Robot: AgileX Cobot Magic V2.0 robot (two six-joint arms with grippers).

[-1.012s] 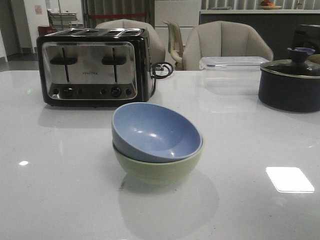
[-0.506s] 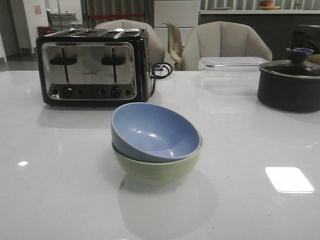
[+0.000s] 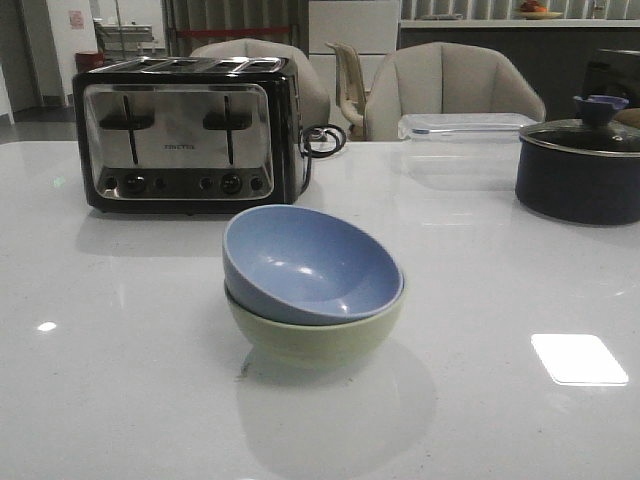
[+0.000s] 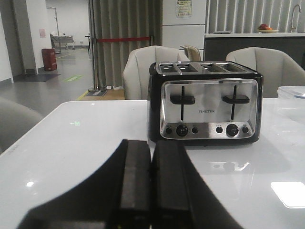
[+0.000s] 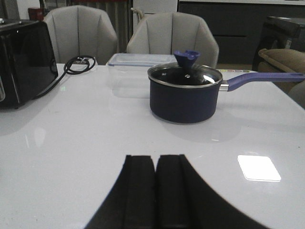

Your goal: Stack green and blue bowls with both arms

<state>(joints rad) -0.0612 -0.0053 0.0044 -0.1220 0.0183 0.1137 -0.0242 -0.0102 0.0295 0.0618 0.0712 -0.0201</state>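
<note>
In the front view the dusty blue bowl [image 3: 310, 262] rests tilted inside the pale green bowl [image 3: 315, 338] near the middle of the white table [image 3: 120, 380]. Neither arm shows in that view. My left gripper [image 4: 151, 145] is shut with nothing between its fingers, facing the toaster [image 4: 206, 108] over bare tabletop. In its own wrist view my right gripper [image 5: 156, 158] is shut and empty too, pointing toward the dark pot [image 5: 185, 94]. Neither wrist view shows the bowls.
A black and chrome toaster [image 3: 188, 132] stands behind the bowls at the left, its cord [image 3: 324, 140] coiled beside it. A dark lidded pot [image 3: 580, 165] sits at the right, a clear lidded container [image 3: 465, 126] behind it. Grey chairs [image 3: 450, 88] line the far edge.
</note>
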